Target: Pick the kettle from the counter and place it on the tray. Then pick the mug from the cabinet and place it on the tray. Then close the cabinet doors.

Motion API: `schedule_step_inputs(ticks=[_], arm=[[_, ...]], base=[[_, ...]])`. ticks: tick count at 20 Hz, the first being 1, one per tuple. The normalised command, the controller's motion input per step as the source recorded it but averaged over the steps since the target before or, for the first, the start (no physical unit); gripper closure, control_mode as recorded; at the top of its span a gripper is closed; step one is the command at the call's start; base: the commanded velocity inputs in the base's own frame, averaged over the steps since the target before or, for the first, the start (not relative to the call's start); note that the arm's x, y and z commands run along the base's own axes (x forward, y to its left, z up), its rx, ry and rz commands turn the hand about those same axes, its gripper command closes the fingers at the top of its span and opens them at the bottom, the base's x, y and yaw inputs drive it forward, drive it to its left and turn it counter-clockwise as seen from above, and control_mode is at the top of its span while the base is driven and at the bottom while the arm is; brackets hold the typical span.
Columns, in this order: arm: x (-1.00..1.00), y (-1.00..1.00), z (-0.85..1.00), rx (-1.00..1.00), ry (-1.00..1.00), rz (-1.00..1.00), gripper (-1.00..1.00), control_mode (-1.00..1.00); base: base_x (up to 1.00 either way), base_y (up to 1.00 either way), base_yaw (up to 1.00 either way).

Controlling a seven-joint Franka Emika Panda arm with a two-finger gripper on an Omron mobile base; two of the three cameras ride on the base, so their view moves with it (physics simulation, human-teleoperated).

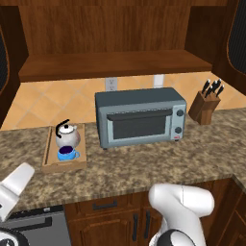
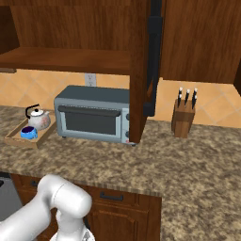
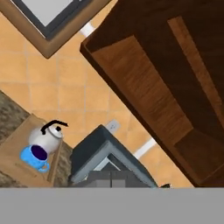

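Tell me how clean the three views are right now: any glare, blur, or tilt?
Left base view: even flat light, no glare, kettle and mug on the tray slightly soft. Right base view: an open cabinet door blocks part of the toaster oven. Hand view: strongly rolled, coarse and pixelated.

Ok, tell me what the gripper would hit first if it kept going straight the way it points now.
Probably the toaster oven: its top corner sits just past the bottom centre of the hand view. Beyond it lie the tiled wall and the cabinet. Depth is hard to judge here.
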Motion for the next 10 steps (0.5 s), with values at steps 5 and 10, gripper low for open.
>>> schedule_step_inputs(ticks=[5, 10], arm=[[-0.04, 0.13, 0.0, -0.19, -0.15, 0.0, 1.0, -1.0], [-0.06, 0.11, 0.08, -0.15, -0.28, 0.0, 1.0, -1.0]], base=[[0.0, 0.0, 0.0], [0.0, 0.0, 0.0]])
